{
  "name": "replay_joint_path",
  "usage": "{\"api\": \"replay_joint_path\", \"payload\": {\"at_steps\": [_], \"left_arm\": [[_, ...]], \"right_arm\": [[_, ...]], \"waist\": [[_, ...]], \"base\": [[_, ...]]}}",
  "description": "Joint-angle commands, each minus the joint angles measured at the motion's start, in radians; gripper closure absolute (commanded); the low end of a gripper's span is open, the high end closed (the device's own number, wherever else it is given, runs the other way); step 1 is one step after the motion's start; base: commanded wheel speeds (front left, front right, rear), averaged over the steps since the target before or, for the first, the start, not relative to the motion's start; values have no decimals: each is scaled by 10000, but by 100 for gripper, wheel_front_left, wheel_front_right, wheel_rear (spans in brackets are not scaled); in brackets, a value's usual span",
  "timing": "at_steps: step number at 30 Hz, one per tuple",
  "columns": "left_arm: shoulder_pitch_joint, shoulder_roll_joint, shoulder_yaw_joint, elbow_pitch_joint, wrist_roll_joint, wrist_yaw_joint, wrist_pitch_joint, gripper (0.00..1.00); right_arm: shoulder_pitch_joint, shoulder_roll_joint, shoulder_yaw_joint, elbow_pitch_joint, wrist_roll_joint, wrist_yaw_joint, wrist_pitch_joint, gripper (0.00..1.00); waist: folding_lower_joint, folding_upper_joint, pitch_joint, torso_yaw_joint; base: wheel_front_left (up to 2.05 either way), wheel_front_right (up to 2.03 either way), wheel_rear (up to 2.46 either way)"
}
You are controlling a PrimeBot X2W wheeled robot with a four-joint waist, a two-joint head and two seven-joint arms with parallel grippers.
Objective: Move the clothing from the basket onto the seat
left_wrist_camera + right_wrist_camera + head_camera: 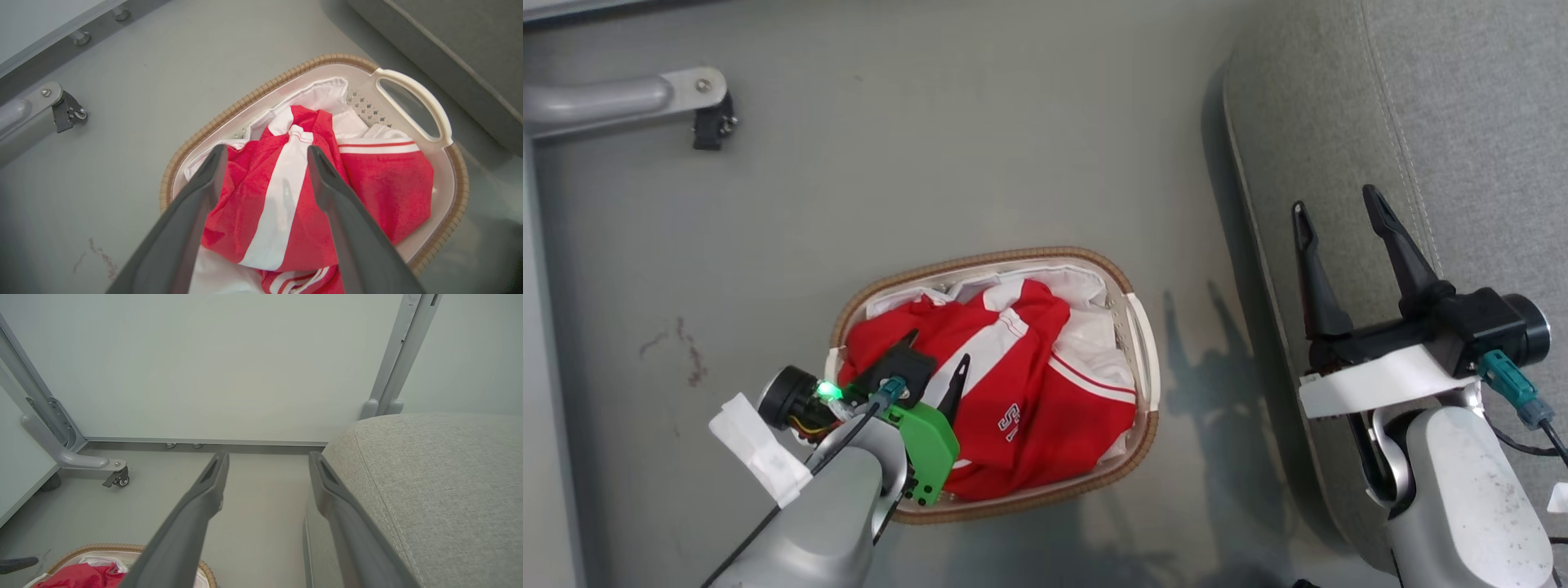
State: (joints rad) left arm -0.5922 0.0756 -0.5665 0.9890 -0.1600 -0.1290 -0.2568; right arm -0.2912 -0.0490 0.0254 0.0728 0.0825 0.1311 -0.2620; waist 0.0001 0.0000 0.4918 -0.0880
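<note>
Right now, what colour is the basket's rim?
The rim is woven brown, around the white basket; clearest in the left wrist view.

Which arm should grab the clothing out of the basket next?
Left. The left end effector is open directly over the clothing in the basket, fingers pointing at the red fabric. The right end effector, also open, hangs at the edge of the seat, well aside from the basket.

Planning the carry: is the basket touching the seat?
Apart. The head view shows a strip of grey floor between the basket and the seat.
</note>
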Motion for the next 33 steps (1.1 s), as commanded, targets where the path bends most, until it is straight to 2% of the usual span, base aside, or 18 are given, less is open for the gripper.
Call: {"api": "replay_joint_path", "payload": {"at_steps": [1,12,25,32,33], "left_arm": [[-458,125,-264,243,132,-29,43,0],[-2090,436,-1589,1533,-425,-30,414,0],[-3037,1052,-1713,2503,-773,71,546,0],[-3171,1134,-1662,2777,-996,160,1166,0],[-3154,1123,-1637,2802,-1039,164,1269,18]], "right_arm": [[-233,-26,101,-110,139,-6,-46,0],[-1030,-21,866,-710,964,-6,-44,0],[-1317,-23,1307,-1051,1463,-6,-36,0],[-1338,-24,1373,-1024,1594,-6,-36,0],[-1339,-24,1367,-1014,1589,-6,-36,0]], "waist": [[-1,0,1207,-929],[-1,0,2753,-1888],[-1,0,3574,-2338],[-1,0,3689,-2445],[-1,0,3688,-2450]], "base": [[0,0,0],[0,0,0],[0,0,0],[0,0,0],[0,0,0]]}}
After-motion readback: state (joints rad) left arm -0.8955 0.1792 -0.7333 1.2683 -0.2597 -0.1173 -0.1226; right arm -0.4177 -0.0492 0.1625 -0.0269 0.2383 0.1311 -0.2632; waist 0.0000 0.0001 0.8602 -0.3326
